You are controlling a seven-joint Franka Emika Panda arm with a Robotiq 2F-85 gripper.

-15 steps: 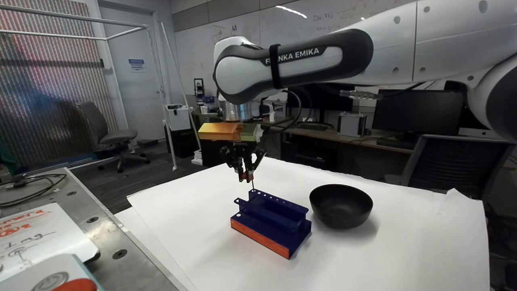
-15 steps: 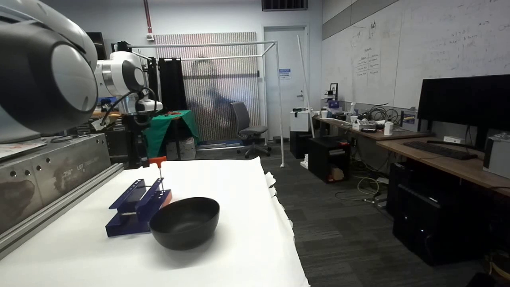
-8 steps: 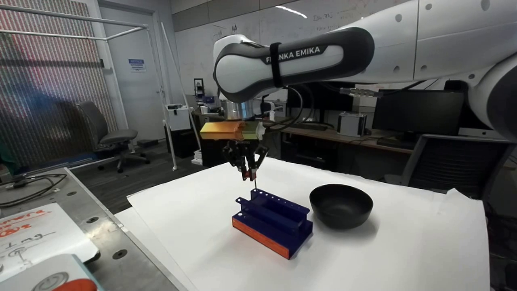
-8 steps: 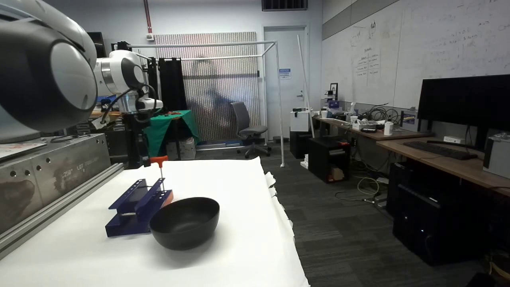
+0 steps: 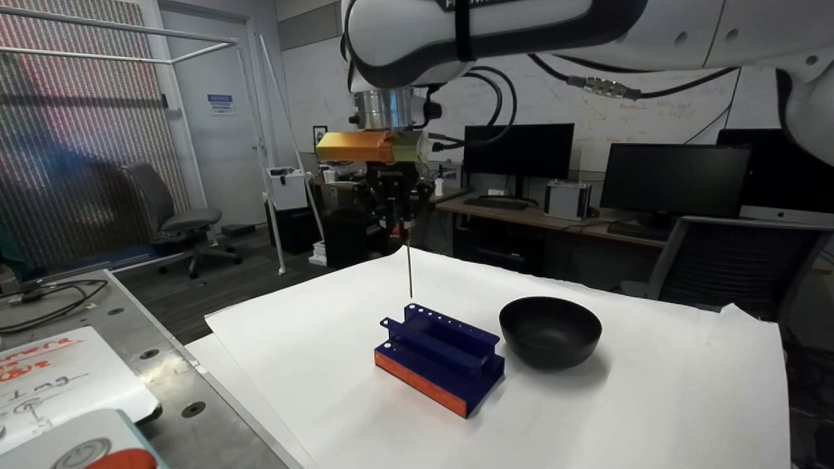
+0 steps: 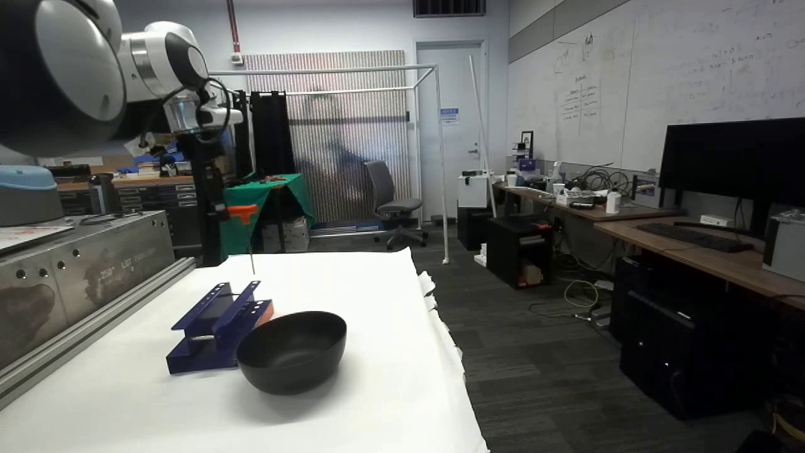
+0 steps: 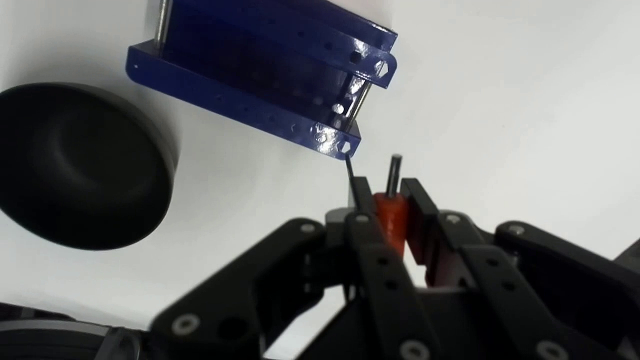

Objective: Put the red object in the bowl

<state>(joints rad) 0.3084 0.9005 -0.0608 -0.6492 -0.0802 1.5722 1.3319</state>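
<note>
The red object is a T-handled tool with a red-orange handle (image 6: pixel 242 212) and a thin dark shaft. My gripper (image 7: pixel 389 192) is shut on its handle, which shows between the fingers in the wrist view (image 7: pixel 392 220). In an exterior view the gripper (image 5: pixel 396 227) holds it upright, and the shaft's lower end (image 5: pixel 410 286) hangs just above the far-left end of the blue rack. The black bowl (image 5: pixel 550 348) stands on the table to the right of the rack; it also shows in an exterior view (image 6: pixel 292 371) and at the left of the wrist view (image 7: pixel 85 165).
The blue slotted rack (image 5: pixel 449 374) with a red-orange base side stands close beside the bowl and below the gripper. It also shows in the wrist view (image 7: pixel 260 65). White paper (image 5: pixel 677 391) covers the table. A metal rail edge (image 6: pixel 100 314) runs along one side.
My gripper has risen with the red tool. Its shaft, which stood in a hole of the rack, is now drawn out and above it. The rack shifted very slightly earlier; the bowl stayed put.
</note>
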